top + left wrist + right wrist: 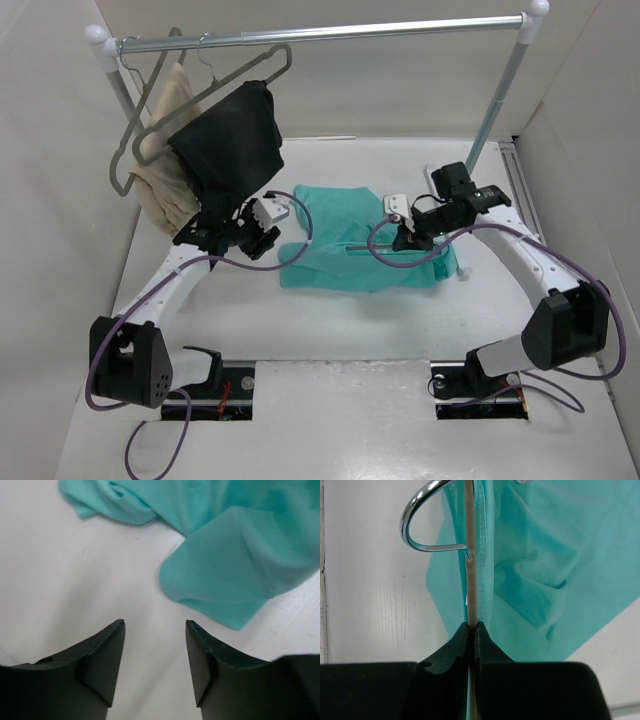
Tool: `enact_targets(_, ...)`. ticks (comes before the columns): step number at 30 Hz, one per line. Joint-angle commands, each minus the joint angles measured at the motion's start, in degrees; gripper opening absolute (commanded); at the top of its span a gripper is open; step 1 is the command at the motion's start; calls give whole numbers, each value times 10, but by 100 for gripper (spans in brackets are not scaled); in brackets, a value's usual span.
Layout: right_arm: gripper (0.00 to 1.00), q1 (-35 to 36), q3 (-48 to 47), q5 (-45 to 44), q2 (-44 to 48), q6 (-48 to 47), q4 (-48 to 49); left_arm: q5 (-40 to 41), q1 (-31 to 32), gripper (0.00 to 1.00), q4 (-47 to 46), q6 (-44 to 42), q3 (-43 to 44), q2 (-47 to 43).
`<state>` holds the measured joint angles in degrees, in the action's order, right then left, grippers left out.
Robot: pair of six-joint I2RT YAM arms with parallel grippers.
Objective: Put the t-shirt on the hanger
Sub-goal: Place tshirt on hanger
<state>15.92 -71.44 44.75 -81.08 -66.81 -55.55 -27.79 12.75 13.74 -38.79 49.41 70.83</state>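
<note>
The teal t-shirt (pixel 345 235) lies crumpled in the middle of the tabletop (pixel 330 320), slightly nearer the far edge. The right gripper (pixel 471 625) is pinched tight on the thin taupe bar of the hanger (pixel 469 580). The hanger's silver hook (pixel 440 546) curls toward the left, and a stitched hem of the shirt runs just beside the bar. The left gripper (pixel 155 624) hangs spread wide and empty over bare table, near a fold of the shirt. At the far-left corner a black garment (pixel 235 140) and a beige garment (pixel 165 185) hang from the rack rail (pixel 330 33).
</note>
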Motion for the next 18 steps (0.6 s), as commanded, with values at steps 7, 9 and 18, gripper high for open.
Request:
enact_targets(7, 0, 63, -3, 14, -30, 48, 91, -181, 17, 67, 71, -134, 0, -129)
enact_targets(9, 0, 88, -11, 26, -45, 55, 103, -203, 51, 68, 45, -72, 8, -137)
enact_targets(18, 0, 160, -63, 51, -102, 41, 101, -233, 161, 77, -7, -36, 124, -45)
